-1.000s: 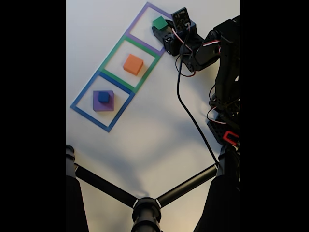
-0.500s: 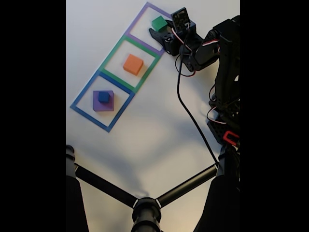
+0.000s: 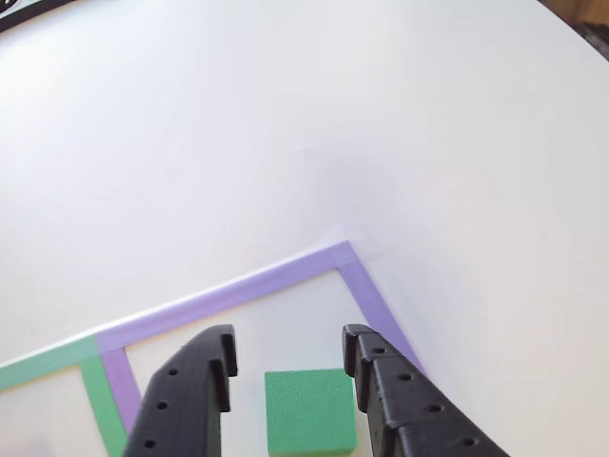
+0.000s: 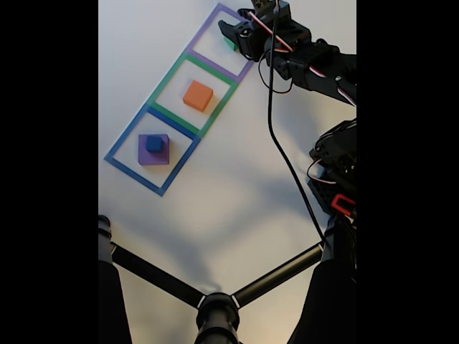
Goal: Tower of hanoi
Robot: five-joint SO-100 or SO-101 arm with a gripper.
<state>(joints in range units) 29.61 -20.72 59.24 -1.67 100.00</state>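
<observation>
Gripper (image 3: 288, 367) has swung up over green block (image 3: 310, 411) | jaws spread, straddling it | step: retreat | you move away, jaws open.

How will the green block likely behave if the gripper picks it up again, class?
The green block looks like solid, matte plastic, so probably stiff and not slippery. Its flat square faces suit the open gripper whose fingers flank it. It lies flat on the table, so it should not roll; it seems light.
</observation>
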